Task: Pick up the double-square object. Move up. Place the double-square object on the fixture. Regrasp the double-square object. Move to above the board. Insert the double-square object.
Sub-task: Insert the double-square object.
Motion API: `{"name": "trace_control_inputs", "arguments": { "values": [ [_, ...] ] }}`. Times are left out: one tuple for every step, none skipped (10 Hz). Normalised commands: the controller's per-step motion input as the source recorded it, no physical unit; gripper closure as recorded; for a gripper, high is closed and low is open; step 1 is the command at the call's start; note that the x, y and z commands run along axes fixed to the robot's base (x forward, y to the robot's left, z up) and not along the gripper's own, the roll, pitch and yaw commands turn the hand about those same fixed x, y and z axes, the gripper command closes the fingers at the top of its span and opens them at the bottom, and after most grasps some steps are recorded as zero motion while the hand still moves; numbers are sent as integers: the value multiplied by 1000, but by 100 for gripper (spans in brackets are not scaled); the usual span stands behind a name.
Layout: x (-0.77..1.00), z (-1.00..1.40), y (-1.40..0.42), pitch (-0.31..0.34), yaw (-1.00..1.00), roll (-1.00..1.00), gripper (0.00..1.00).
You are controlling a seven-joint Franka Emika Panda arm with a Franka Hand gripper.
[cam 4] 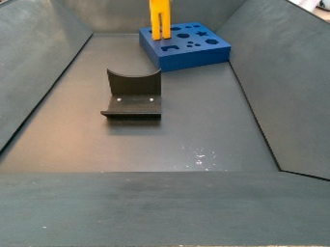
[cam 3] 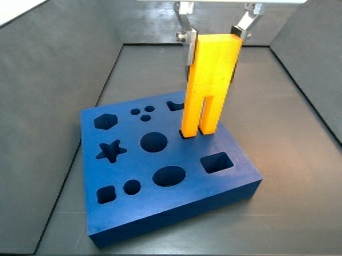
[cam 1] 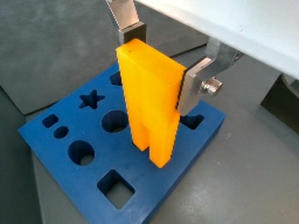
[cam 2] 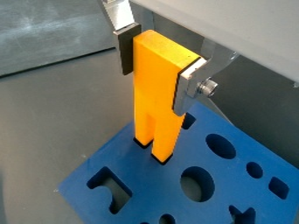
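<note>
The double-square object (cam 3: 207, 85) stood upright, its long axis vertical and in line with the claw (cam 3: 214, 36) above it, so the coming move looked like a straight push downward into the board (cam 3: 127, 195). The claw held the bar clamped near its upper end, one silver finger (cam 1: 194, 85) pressed flat on one narrow face and its twin on the opposite face; the bar hung down from the claw toward the board.

In a side view the bar's lower end sat at the board's top face, near the board's right edge, beside the square cut-out (cam 3: 218, 161). In both wrist views the lower end appeared to be at or just inside a matching hole (cam 2: 156, 160), though how deep it had gone could not be told. I judged the insertion to be under way, not finished, since most of the bar's length stood above the board.

The fixture (cam 4: 130, 95) stood bare on the bin floor (cam 4: 168, 135), well apart from the board, which lay toward the floor's far end in that view. Any tilt of the bar would likely jam it against the hole's walls.
</note>
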Motion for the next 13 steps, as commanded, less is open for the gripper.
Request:
{"name": "trace_control_inputs", "arguments": {
  "values": [
    [0, -6, 0, 21, 0, 0, 100],
    [-217, -51, 126, 0, 0, 0, 100],
    [-426, -29, 134, 0, 0, 0, 100],
    [0, 0, 0, -16, 0, 0, 100],
    [0, -91, -51, -14, 163, -51, 100],
    [-14, -223, -57, 0, 309, -40, 100],
    [0, -237, -71, 0, 411, -51, 100],
    [69, -197, -71, 0, 317, -16, 100],
    [74, -143, -43, 0, 166, -1, 100],
    [40, 0, 0, 0, 0, 0, 100],
    [0, 0, -11, 0, 0, -9, 100],
    [300, -149, 0, 0, 0, 0, 100],
    [371, -183, 0, 0, 0, 0, 100]
  ]
}}
